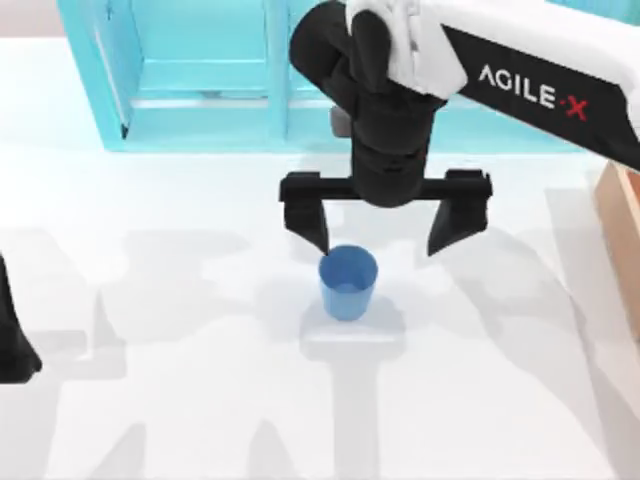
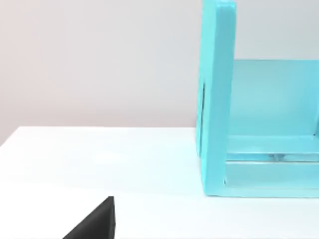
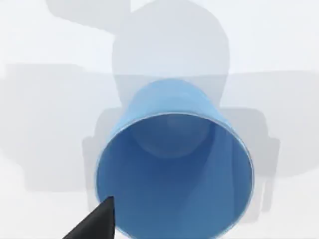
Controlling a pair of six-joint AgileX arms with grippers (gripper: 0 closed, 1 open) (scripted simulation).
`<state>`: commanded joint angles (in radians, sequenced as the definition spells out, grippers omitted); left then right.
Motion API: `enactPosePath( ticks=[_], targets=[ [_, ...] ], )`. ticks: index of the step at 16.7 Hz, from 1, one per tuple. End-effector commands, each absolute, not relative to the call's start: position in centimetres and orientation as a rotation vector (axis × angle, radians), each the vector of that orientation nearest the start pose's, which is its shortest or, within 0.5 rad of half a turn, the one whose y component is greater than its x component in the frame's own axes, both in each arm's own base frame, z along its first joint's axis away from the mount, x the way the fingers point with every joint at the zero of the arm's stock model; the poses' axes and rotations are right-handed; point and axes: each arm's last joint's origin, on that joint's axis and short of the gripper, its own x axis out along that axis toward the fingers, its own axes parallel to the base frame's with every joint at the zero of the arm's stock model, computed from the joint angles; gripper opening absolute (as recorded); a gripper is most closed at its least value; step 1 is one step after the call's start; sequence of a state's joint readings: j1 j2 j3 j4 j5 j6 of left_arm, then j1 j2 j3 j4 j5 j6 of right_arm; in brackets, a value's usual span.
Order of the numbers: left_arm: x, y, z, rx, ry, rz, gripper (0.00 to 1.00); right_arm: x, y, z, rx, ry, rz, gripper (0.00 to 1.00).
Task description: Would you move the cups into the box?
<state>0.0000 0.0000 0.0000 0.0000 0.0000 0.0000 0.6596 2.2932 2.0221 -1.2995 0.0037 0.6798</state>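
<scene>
Right gripper point(image 1: 385, 232): fingers spread wide, holding nothing, hanging over the counter's middle, pointing down.
Blue cup point(image 1: 348, 283): upright on the counter point(image 1: 180, 400), mouth up, empty. Sits just below the gripper in the top view, off-centre toward the gripper's left-hand finger point(image 1: 310, 222), whose tip is right at the cup's rim. The other finger is well clear to the right.
Right wrist view: looks straight into the blue cup point(image 3: 174, 169); one dark fingertip point(image 3: 97, 221) overlaps the rim edge. Contact or just beside: can't tell.
Key relation: cup axis vertical, gripper span runs left-right across the top view, cup not centred between the fingers. My read: gripper needs no shift to put the cup mid-span before closing; the near finger goes inside the cup and the other stays outside, to pinch its wall.
Box point(image 1: 622, 235): tan edge at the counter's far right, well apart from the cup. Right arm is the nearer one to both.
Left arm point(image 1: 15, 330): parked at the counter's left edge; gripper state can't tell. Its wrist view faces the turquoise shelf unit point(image 2: 219, 99).
Step, as judged: pre-grasp on the blue cup; nothing in the box yet as far as visible.
</scene>
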Motion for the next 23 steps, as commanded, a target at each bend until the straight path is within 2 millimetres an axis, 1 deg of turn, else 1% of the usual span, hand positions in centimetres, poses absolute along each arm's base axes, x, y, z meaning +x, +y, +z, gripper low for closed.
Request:
enactPosePath(
  ticks=[3, 5, 7, 11, 23],
  targets=[
    [10.6, -0.1, 16.0, 0.000, 0.000, 0.000, 1.00, 35.3, 28.2, 16.0, 0.008, 1.571, -0.007, 1.00],
    [10.6, -0.1, 16.0, 0.000, 0.000, 0.000, 1.00, 35.2, 28.1, 14.4, 0.008, 1.571, -0.007, 1.00],
    [10.6, -0.1, 16.0, 0.000, 0.000, 0.000, 1.00, 35.1, 28.1, 13.6, 0.008, 1.571, -0.007, 1.00],
    [10.6, -0.1, 16.0, 0.000, 0.000, 0.000, 1.00, 35.1, 28.1, 13.6, 0.008, 1.571, -0.007, 1.00],
    [10.6, -0.1, 16.0, 0.000, 0.000, 0.000, 1.00, 35.1, 28.1, 13.6, 0.008, 1.571, -0.007, 0.10]
  ],
)
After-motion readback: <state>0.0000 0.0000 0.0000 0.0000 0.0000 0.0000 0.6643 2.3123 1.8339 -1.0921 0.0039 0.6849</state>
